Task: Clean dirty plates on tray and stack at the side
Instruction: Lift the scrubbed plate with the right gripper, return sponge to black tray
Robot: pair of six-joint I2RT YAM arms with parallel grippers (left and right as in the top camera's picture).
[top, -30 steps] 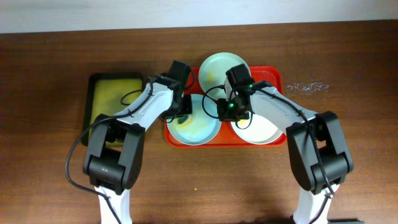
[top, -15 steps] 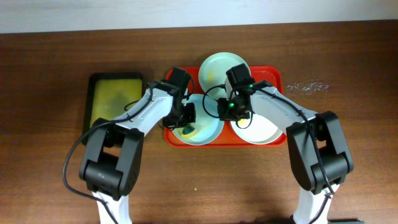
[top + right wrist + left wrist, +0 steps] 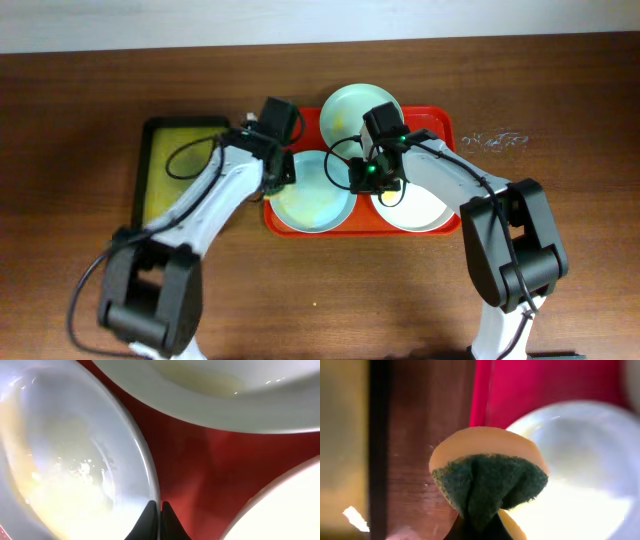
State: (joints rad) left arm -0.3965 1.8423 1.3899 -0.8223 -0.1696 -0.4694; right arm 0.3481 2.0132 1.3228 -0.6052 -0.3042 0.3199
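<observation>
While the right pincer [image 3: 156,519] is clenched on the rim of the smeared plate [image 3: 75,460], its two dark tips stand almost together, with the thin pale edge running down between them. Seen from the right wrist, that pale blue-green plate spreads away to the left of the tips, with yellowish film and small wet specks across its bowl. Just right of the tips lies bare red floor of the tray [image 3: 200,470]. Ahead of them curves the far plate [image 3: 210,385], pale with a faint yellow streak, and to their lower right shows the edge of the white plate [image 3: 280,510].

From overhead, all three plates sit on the tray, the far one jutting out over its back rim. The smeared plate lies between the two pincers. The white plate is just behind and to the right of the right pincer, and the far plate is just beyond it, toward the wall.

At the tray's left rim, the left pincer [image 3: 282,170] is grasping a sponge [image 3: 487,477], which is folded so that its dark green scouring face bulges outward and its yellow back arches over the top. Only a dark trace of the fingers shows beneath it. Below the sponge run the tray rim and a strip of brown counter [image 3: 420,435]. The smeared plate lies to the right of this pincer, and a yellow-green tray [image 3: 185,165] lies to its left on the counter. The sponge touches nothing beneath it.
</observation>
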